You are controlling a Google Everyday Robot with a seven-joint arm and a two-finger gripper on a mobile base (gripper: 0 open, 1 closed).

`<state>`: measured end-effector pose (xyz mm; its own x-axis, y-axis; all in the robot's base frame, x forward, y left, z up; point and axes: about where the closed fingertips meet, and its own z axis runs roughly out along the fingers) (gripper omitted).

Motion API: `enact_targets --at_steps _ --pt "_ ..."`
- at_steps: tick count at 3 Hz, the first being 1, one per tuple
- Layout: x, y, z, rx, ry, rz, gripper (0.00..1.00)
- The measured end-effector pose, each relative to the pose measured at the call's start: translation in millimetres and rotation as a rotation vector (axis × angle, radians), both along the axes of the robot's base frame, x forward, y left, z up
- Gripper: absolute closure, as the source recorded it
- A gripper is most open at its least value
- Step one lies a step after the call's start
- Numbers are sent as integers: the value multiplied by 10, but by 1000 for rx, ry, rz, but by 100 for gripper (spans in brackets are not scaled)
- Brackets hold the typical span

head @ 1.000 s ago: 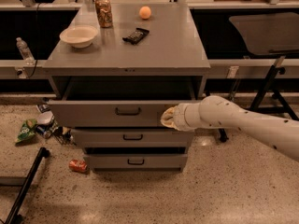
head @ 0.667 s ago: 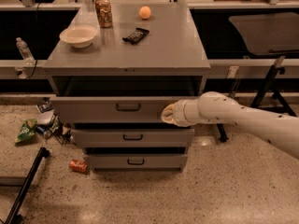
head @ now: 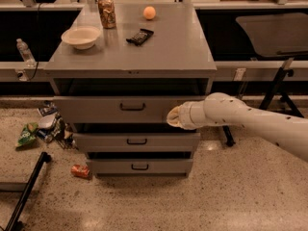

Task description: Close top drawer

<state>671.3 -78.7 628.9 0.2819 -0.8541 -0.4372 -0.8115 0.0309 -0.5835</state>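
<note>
The gripper, right of centre, covers the right end of the top drawer; its arm runs off the right edge. The drawer's inside is lost in shadow.

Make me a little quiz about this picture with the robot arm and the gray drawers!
1. True or false: the top drawer is pushed all the way in.
2. Where is the gripper? A: at the bottom drawer's handle. B: at the right end of the top drawer's front. C: down on the floor.
3. How many things sit on the cabinet top?

Key
1. False: it sticks out, with a dark gap above it.
2. B.
3. Four: a bowl, a can, an orange ball and a dark packet.
</note>
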Motion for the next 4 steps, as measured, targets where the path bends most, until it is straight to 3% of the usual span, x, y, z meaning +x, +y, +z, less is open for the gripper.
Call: enact_targets --at_steps 1,2,3,4 --pt "-269 -62 53 18 38 -21 100" --pt "-641 -180 245 96 123 -48 100" --pt "-977 -256 689 240 200 -48 100" --pt "-1099 -280 783 299 240 -55 75"
